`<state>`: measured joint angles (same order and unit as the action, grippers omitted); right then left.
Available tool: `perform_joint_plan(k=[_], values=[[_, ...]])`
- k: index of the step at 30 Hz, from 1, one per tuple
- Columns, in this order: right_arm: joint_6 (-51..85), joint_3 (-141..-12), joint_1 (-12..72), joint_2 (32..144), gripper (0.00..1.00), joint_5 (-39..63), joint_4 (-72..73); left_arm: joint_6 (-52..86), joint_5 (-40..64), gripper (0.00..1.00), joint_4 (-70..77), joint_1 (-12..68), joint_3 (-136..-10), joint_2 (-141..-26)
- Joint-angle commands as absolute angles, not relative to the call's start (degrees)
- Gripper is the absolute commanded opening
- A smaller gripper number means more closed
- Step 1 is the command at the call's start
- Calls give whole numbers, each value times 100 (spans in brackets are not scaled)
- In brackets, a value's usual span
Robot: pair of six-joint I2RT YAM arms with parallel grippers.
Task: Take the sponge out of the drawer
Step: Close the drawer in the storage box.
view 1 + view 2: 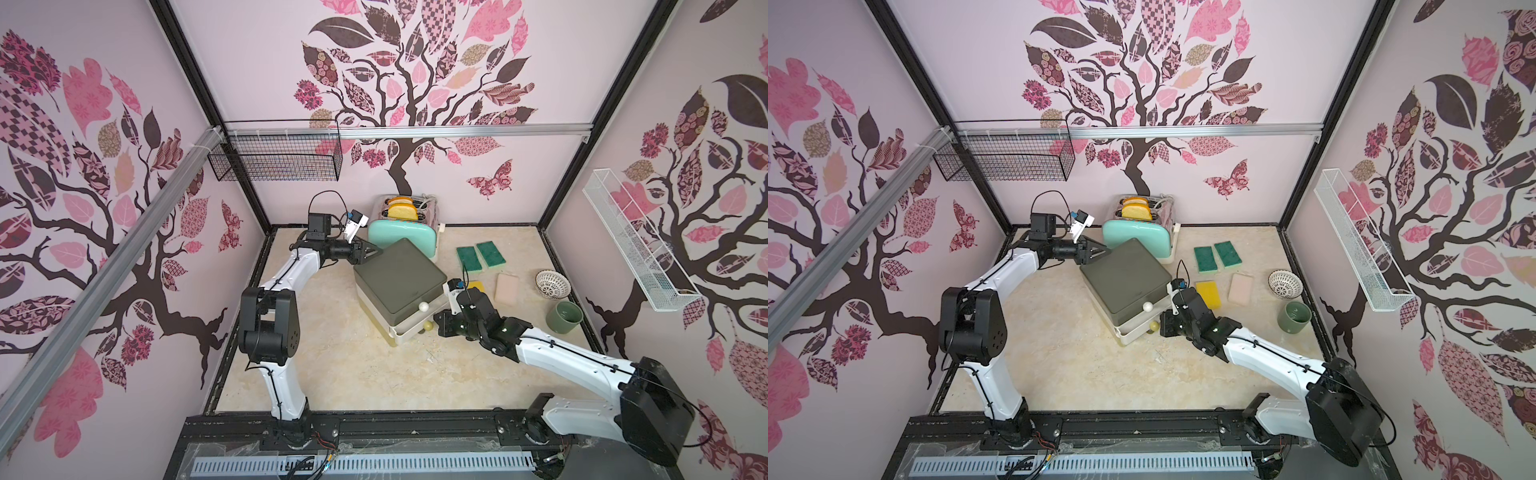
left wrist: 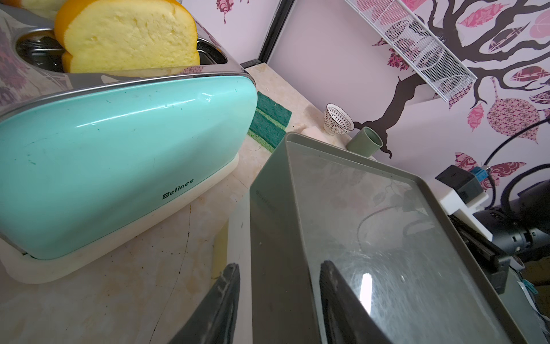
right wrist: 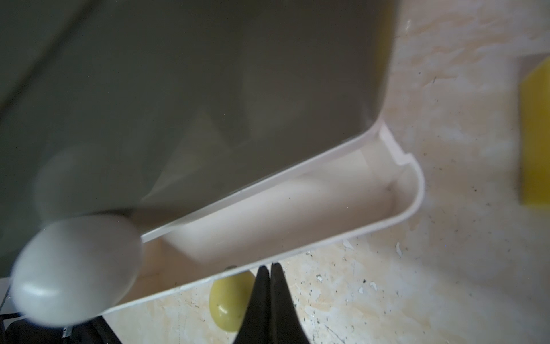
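The drawer unit (image 1: 399, 274) (image 1: 1125, 278) has a grey-green top and cream drawers. Its middle drawer (image 3: 327, 241) is pulled out a little. I cannot tell whether there is a sponge inside. My left gripper (image 1: 374, 252) (image 2: 279, 265) is at the unit's back corner, its jaws closed across the top's edge, one finger outside and one on top. My right gripper (image 1: 436, 322) (image 3: 270, 265) is shut and empty, its tips at the drawer's front rim beside the yellow-green knob (image 3: 229, 303). The upper drawer's white knob (image 1: 423, 306) sits just above.
A mint toaster (image 1: 403, 235) with bread stands behind the unit. To its right on the table lie two green sponges (image 1: 480, 255), a yellow one (image 1: 1208, 291) and a pink one (image 1: 507, 289). A patterned bowl (image 1: 552, 284) and a green cup (image 1: 563, 318) stand beyond them.
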<state>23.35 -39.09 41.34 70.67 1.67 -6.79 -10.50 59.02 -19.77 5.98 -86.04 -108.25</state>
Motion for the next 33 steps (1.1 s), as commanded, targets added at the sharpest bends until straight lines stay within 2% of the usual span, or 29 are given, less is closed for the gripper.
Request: perform_joint_plan(k=[1,14,22,29,33], values=[[2088,-3631,4159,7208,0,-211,322,-1274,5493,47,-2283,662,-8323,-11025],[1912,-2805,4254,7717,0,-756,2621,-1301,5449,47,-2319,716,-8329,-11083],[1822,-2622,4254,7644,0,-935,3152,-1328,5430,47,-2348,732,-8341,-11118],[1785,-2716,4255,8110,0,-953,3595,-1353,5423,47,-2386,733,-8362,-11118],[1860,-2739,4255,8038,0,-1101,3435,-1356,5423,47,-2391,732,-8377,-11117]])
